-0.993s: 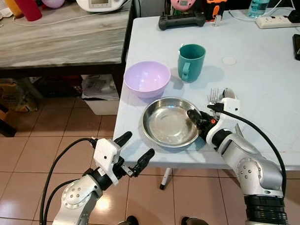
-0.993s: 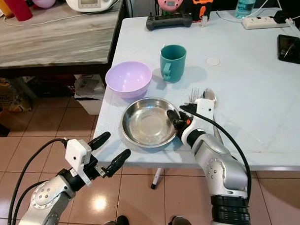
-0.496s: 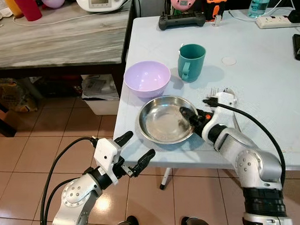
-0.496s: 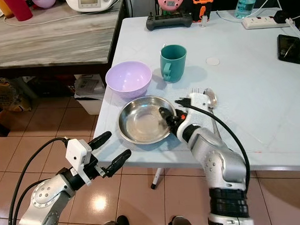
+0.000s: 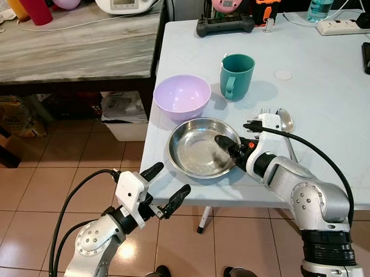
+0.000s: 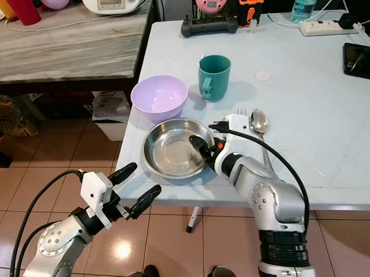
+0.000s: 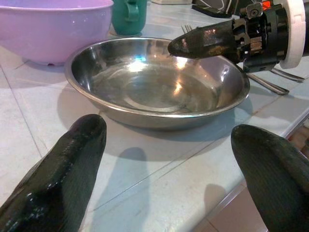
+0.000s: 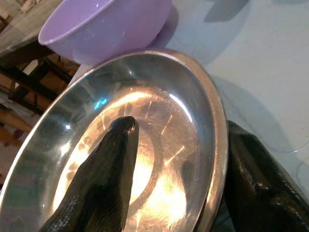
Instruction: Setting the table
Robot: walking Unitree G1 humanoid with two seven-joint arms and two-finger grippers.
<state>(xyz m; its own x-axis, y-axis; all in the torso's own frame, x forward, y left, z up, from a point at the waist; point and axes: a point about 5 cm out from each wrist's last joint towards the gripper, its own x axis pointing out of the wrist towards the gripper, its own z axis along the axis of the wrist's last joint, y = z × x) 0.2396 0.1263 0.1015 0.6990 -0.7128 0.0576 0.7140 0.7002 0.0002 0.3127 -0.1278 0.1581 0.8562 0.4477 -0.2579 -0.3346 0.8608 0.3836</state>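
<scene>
A shallow steel plate [image 5: 197, 151] lies near the white table's [image 5: 317, 85] front left corner, just in front of a purple bowl [image 5: 181, 95]. My right gripper [image 5: 230, 151] is open around the plate's right rim, one finger inside the dish and the other under the rim, as the right wrist view shows on the plate [image 8: 159, 145]. A teal mug [image 5: 236, 75] stands behind. A fork [image 5: 264, 113] and spoon [image 5: 284, 120] lie right of the plate. My left gripper [image 5: 170, 180] hangs open at the table's front edge, facing the plate [image 7: 159, 82].
A marble counter [image 5: 66, 51] with a red cup and an appliance stands to the left, with a box [image 5: 124, 116] under it. A controller [image 5: 225, 23], a bottle, a power strip [image 5: 342, 25] and a phone sit at the table's back. Tiled floor lies below.
The right gripper has drawn the steel plate leftward, toward the table's left edge, away from the fork and spoon. The left gripper has stayed where it was.
</scene>
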